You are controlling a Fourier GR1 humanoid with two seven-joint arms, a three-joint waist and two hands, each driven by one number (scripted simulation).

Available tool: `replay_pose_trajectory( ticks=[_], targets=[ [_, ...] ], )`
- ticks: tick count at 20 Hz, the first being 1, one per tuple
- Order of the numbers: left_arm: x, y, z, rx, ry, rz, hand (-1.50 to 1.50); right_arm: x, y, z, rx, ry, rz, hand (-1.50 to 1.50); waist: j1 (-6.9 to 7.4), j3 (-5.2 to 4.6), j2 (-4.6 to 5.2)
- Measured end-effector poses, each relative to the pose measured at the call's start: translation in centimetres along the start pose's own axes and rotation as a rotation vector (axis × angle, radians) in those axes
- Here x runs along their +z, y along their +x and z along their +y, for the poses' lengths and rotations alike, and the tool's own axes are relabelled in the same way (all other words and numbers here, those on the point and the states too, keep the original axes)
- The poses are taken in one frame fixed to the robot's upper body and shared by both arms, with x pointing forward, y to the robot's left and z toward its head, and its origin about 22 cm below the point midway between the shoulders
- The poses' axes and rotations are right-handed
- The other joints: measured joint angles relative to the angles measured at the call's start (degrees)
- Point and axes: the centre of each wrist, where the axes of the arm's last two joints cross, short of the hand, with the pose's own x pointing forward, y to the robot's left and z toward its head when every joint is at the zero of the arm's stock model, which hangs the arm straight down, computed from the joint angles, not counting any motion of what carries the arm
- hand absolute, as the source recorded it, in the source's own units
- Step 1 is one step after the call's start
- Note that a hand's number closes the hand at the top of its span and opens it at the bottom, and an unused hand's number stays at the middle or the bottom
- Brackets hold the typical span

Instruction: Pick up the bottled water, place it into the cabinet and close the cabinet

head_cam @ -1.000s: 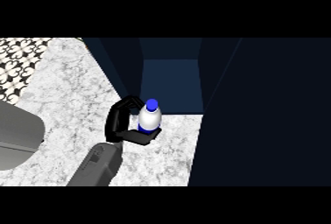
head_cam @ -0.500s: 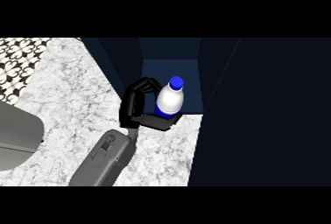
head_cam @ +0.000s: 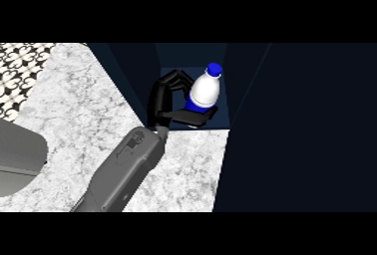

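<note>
The bottled water [head_cam: 204, 89] is white with a blue cap and a blue band, tilted slightly to the right. My left hand [head_cam: 168, 99] is shut on it from the left and below, fingers curled round its lower part. The bottle is held inside the dark opening of the cabinet [head_cam: 188, 54], above its blue floor and beyond the counter's edge. The bottle's base is hidden by my fingers. My grey left forearm [head_cam: 125, 169] runs up from the lower edge to the hand. My right hand shows nowhere.
The white marble counter [head_cam: 81, 104] fills the left and lower middle. A wide dark panel of the cabinet [head_cam: 309, 129] stands at the right. A large grey rounded shape [head_cam: 18, 159] sits at the left edge. A black-and-white patterned wall [head_cam: 22, 62] lies at the upper left.
My left hand has carried the bottle up and away from me, from above the counter into the cabinet opening. The forearm has stretched further forward.
</note>
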Motion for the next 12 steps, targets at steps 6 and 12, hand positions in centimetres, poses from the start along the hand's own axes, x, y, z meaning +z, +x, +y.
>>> replay_pose_trajectory(
  ticks=[6, 12],
  targets=[
    [-1.6, -0.7, -0.1, -0.012, 0.069, 0.042, 1.50, 0.4, -0.4, -0.2, -0.004, -0.002, -0.002, -1.50, -0.62, 0.00, 0.18],
    [-2.9, -1.5, 0.3, -0.085, 0.137, 0.060, 1.50, 0.6, -0.3, -0.8, 0.019, -0.013, -0.003, -1.50, -0.92, 0.00, 0.28]
  ],
)
